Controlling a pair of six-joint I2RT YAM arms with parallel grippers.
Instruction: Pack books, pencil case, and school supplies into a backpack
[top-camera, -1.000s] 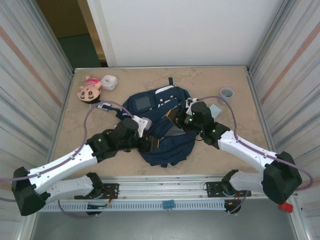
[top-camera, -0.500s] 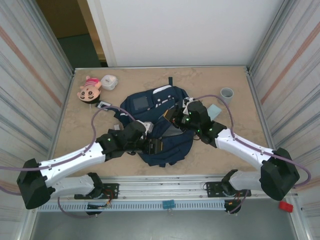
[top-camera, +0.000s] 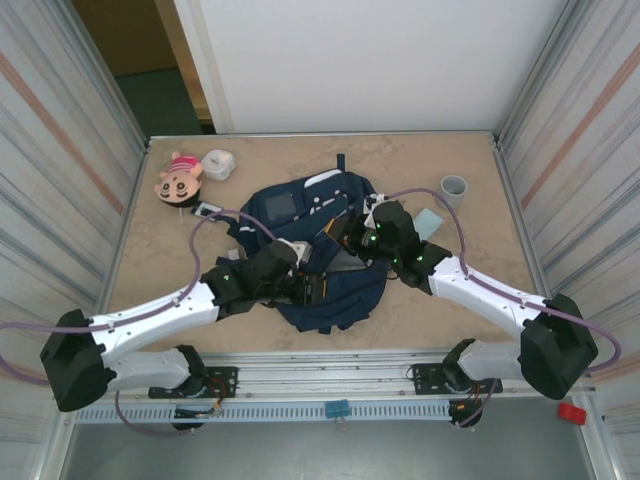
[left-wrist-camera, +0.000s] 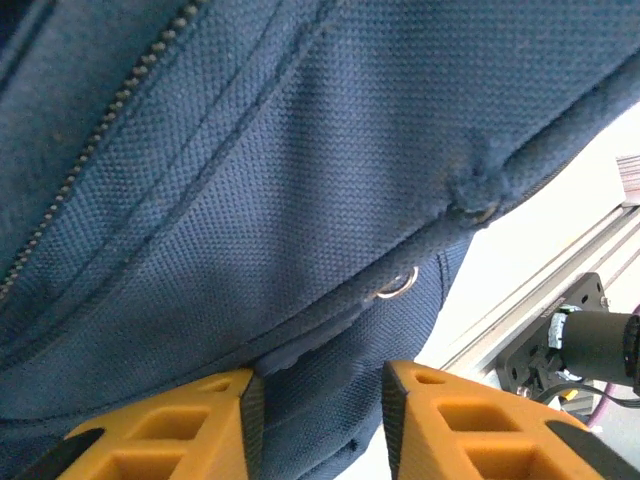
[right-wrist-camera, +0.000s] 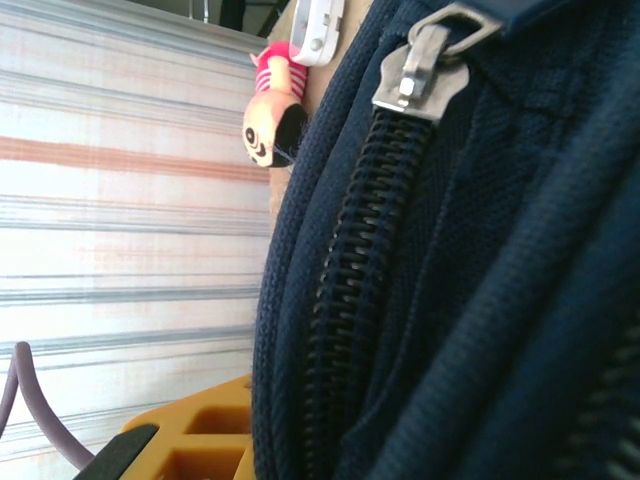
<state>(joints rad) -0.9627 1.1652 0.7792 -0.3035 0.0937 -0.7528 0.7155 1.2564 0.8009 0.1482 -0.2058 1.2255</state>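
**Item: backpack** (top-camera: 340, 300), navy fabric. Lies mid-tabletop (top-camera: 280, 160), long axis running near edge to far edge, top handle pointing away from the arms. Mouth partly open, between the two end effectors.

**Left end effector** (top-camera: 316, 291): at the bag's near-left side. In the wrist view its orange fingers (left-wrist-camera: 200, 420) stand apart with fabric across the gap. Whether it is pinching that fabric cannot be told.

**Right end effector** (top-camera: 340, 235): clenched, apparently on the raised rim of the mouth. The zip pull (right-wrist-camera: 420, 55) sits just above its finger.

**Loose stock:**
- Pale blue pad (top-camera: 430, 222): right of the bag, just beside the right forearm, so the right arm is nearer.
- Small packet (top-camera: 207, 210): left of the bag, so the left arm is nearer.
- Doll head (top-camera: 178, 178) and cup (top-camera: 455, 186): not for packing.

**Deciding relation:** the mouth lies between the end effectors. Judged: one must stay on the rim while the other fetches.

**Change from earlier frame:** the left end effector has slid rightward along the near side, toward the bag's middle. The right one has shifted slightly left, still on the rim.
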